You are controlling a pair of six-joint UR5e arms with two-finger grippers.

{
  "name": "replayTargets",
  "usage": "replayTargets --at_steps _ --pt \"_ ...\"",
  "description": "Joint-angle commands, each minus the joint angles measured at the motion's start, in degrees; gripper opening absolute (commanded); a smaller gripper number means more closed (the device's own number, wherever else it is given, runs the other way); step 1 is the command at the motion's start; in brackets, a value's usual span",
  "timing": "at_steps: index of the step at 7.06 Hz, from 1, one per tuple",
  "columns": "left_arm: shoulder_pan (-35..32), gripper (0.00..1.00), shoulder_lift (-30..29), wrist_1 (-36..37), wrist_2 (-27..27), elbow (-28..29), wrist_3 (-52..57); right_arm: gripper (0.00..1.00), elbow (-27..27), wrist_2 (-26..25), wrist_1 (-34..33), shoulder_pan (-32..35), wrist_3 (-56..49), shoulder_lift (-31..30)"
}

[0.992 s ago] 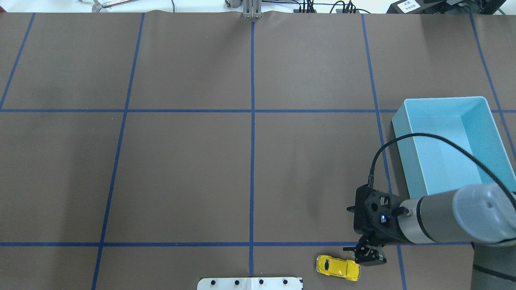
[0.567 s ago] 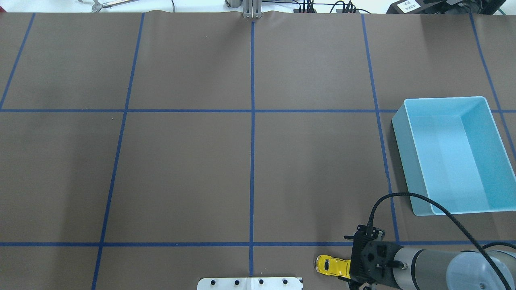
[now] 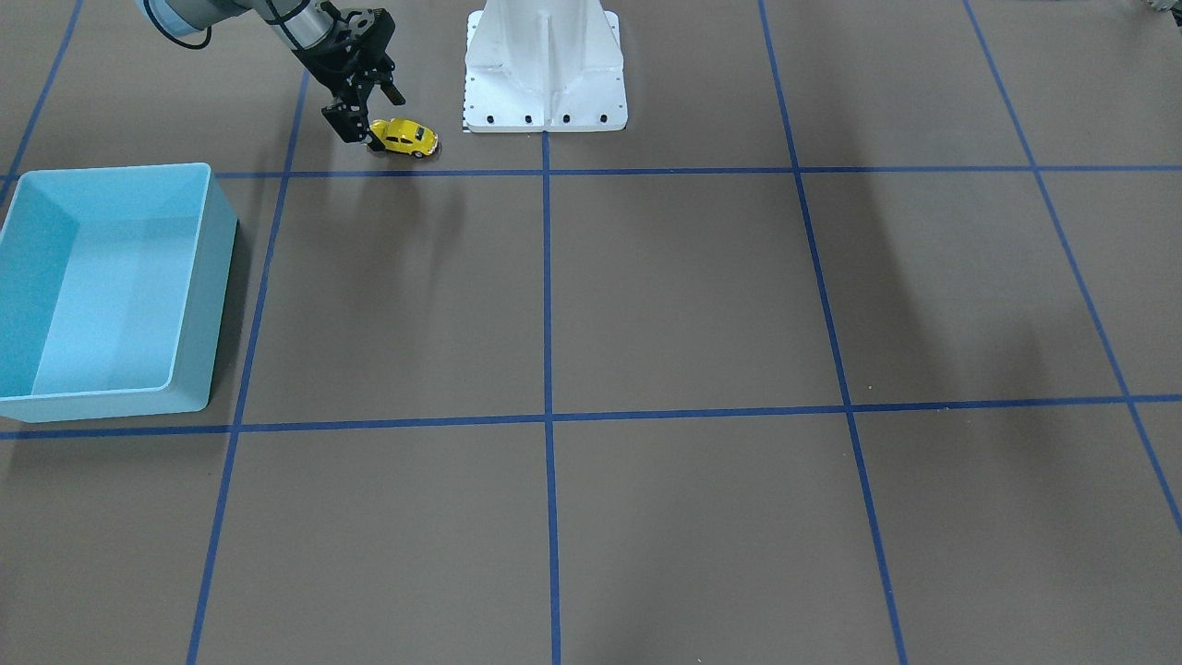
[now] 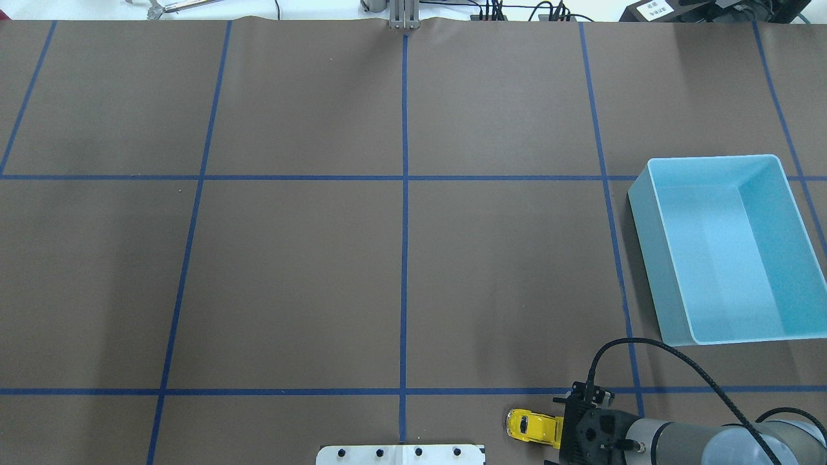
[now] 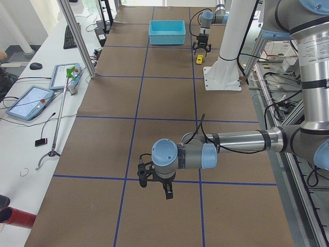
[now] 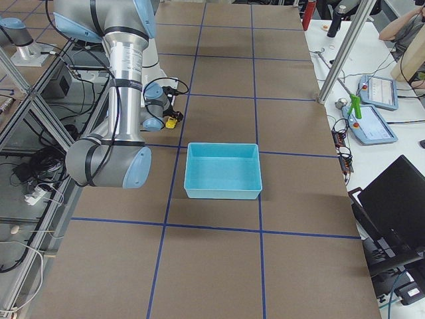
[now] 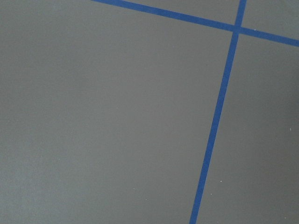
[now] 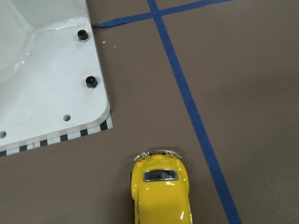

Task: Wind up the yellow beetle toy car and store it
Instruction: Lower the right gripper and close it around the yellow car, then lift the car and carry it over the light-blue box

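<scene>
The yellow beetle toy car (image 4: 531, 427) stands on the brown table near the robot's base, also in the front view (image 3: 406, 138) and right wrist view (image 8: 161, 191). My right gripper (image 3: 362, 137) is down at the car's end away from the base plate. Its fingers look open around that end, and the wrist hides them from overhead. The light blue bin (image 4: 652, 219) stands empty, far beyond the car. My left gripper (image 5: 157, 184) hangs over bare table far from the car; it is open.
The white base plate (image 4: 400, 454) of the robot stand lies just left of the car, also in the right wrist view (image 8: 42, 93). Blue tape lines cross the table. The left wrist view shows only table and tape.
My right arm has swung back from beside the bin and come down over the car's right end. The car has stayed in place.
</scene>
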Motion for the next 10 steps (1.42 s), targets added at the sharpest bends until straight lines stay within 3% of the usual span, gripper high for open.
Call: replayTargets --at_steps 1,2,3,4,5,8,10 --pt "0.1 1.00 0.0 0.0 0.0 0.0 0.0 0.97 -2.2 -0.1 0.3 -0.3 -0.1 0.4" --pt "0.1 1.00 0.0 0.0 0.0 0.0 0.1 0.89 -2.8 -0.1 0.4 -0.4 -0.3 0.4" --pt "0.1 1.00 0.0 0.0 0.0 0.0 0.0 0.64 -3.1 -0.1 0.4 -0.5 -0.5 0.8" --pt "0.1 1.00 -0.1 0.0 0.0 0.0 0.0 0.27 -3.0 -0.1 0.6 -0.5 -0.5 0.9" --pt "0.1 1.00 -0.3 0.0 0.0 0.4 0.0 0.00 -2.7 0.0 0.7 -0.4 -0.4 0.9" --pt "0.1 1.00 -0.4 0.0 0.0 0.5 0.0 0.00 0.7 1.0 0.7 3.2 -0.3 0.5" --pt "0.1 1.00 -0.5 0.0 0.0 0.5 0.0 0.00 2.2 9.7 0.2 16.8 -0.4 0.1"
